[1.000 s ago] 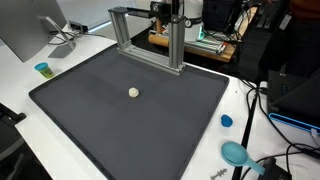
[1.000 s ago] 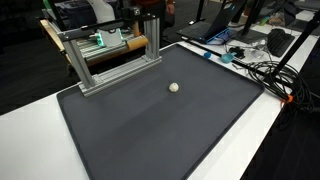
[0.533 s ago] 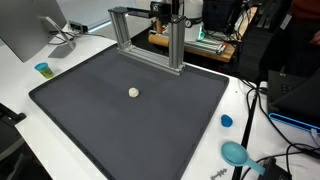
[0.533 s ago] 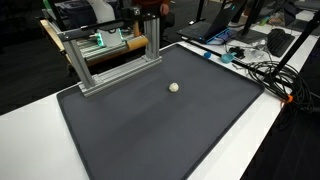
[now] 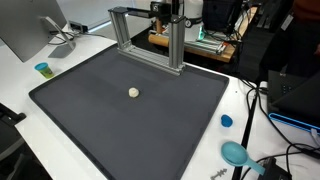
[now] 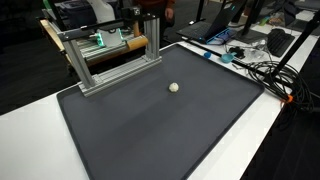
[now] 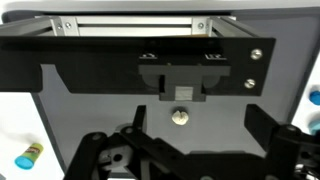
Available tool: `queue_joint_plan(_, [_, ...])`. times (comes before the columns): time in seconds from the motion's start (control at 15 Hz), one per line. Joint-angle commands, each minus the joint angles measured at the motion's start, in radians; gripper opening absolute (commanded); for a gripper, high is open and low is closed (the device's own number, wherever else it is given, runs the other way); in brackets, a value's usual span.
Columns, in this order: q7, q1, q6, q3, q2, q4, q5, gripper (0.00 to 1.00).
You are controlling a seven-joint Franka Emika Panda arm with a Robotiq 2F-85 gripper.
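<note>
Only wrist view shows the end effector (image 7: 184, 150), jaws apart, high above ball (image 7: 180, 117).

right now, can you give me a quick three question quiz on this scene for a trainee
1. True or false: the white ball lies on the dark mat.
2. Multiple choice: the gripper has its jaws A) open, B) shut on the ball, C) shut on the frame.
3. Fill in: the small cap on the white table beside the mat is coloured ___.

Key: 1 true; 2 A; 3 blue.
</note>
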Motion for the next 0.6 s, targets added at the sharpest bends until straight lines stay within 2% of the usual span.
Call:
queue_joint_plan(0.0, [0.028, -0.038, -0.030, 0.000, 0.006, -0.042, -0.069, 1.00])
queue_joint_plan(0.07, [0.009, -0.015, -0.014, -0.011, 0.009, -0.025, -0.041, 1.00])
queue_joint_plan(0.53, [0.013, -0.008, 0.018, -0.011, 0.026, -0.037, -0.034, 1.00])
